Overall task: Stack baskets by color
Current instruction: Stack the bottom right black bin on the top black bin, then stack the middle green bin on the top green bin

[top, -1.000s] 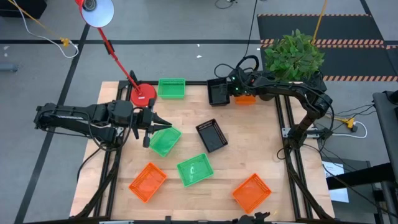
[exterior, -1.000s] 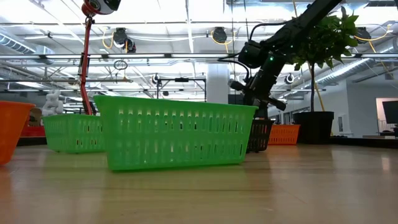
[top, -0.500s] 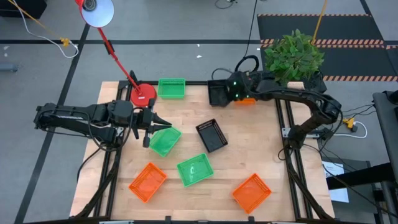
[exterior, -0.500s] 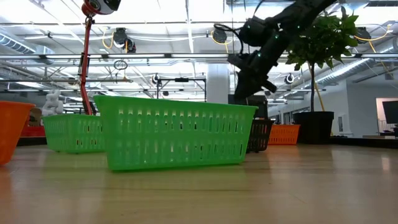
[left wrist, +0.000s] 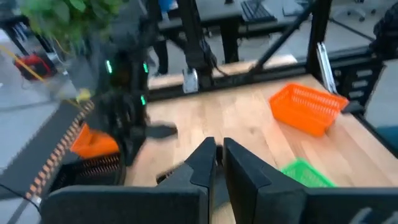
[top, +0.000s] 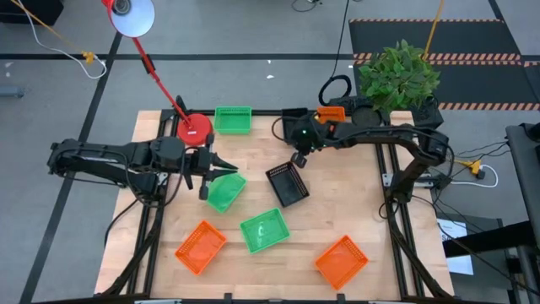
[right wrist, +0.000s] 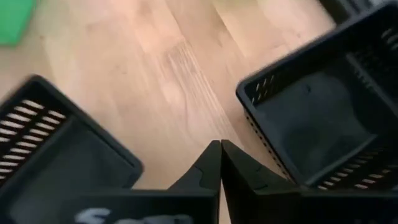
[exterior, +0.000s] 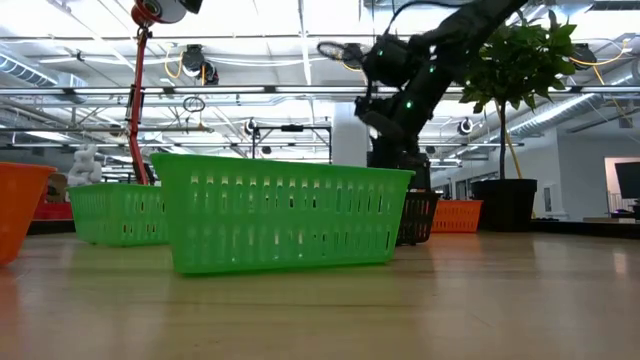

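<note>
My right gripper point(top: 297, 160) hangs shut over the bare wood between two black baskets. One black basket point(right wrist: 56, 162) lies mid-table point(top: 287, 184). The other black basket point(right wrist: 323, 124) sits at the far edge, partly under the arm. My left gripper point(top: 226, 173) hovers shut, with nothing between its fingers point(left wrist: 214, 158), above the far edge of a green basket point(top: 224, 194). More green baskets rest at the far edge point(top: 233, 120) and near the middle point(top: 264, 230). Orange baskets lie near left point(top: 201, 247), near right point(top: 341, 260) and far right point(top: 331, 112).
A red lamp base point(top: 194, 128) with its slanting stem stands at the far left. A potted plant point(top: 398, 74) sits beyond the far right corner. Dark frame rails run along both table sides. Bare wood shows right of the middle black basket.
My right gripper has swung from the far right corner, beside the far black basket and the orange basket, nearer and a little toward the table's left. Its wrist has rolled on the way. The baskets lie where they were.
</note>
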Available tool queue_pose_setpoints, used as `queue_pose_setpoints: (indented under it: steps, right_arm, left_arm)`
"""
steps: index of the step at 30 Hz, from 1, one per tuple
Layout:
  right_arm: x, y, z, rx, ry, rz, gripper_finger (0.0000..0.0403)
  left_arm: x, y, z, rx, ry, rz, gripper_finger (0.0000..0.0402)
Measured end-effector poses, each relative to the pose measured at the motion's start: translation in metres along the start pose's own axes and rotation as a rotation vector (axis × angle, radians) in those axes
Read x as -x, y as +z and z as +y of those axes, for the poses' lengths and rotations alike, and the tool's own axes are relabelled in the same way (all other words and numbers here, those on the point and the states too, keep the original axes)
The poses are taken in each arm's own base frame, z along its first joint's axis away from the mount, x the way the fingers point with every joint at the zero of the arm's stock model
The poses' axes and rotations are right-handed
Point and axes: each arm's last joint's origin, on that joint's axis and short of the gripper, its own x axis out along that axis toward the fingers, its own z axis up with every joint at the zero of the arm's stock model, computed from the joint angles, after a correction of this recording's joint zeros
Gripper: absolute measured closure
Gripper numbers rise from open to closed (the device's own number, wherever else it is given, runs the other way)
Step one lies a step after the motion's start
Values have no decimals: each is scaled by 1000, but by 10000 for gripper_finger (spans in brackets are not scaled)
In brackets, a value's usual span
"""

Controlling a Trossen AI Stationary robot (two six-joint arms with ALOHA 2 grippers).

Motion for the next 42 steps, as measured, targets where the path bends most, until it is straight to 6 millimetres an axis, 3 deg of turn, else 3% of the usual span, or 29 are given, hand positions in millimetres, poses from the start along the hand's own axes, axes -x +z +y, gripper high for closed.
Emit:
queue_pose_setpoints:
  steps: [11, 20, 32, 37, 42]
  right_arm:
    - [-40, -3, -4, -29, -30, -15, 402]
    - [-51, -3, -20, -136, -56, -30, 403]
    - [-49, -1, -24, -147, -54, -51, 403]
    - [-30, 3, -14, -125, -45, -59, 403]
    - [1, 6, 5, -85, -5, -67, 403]
  left_arm:
    - [-12, -6, -1, -46, -9, 45, 366]
    - [-14, -7, -2, -55, -10, 51, 366]
    - [-14, -7, -1, -79, -9, 51, 366]
    - [-14, -7, -1, -79, -10, 51, 366]
    - [-14, -7, -1, -77, -9, 51, 366]
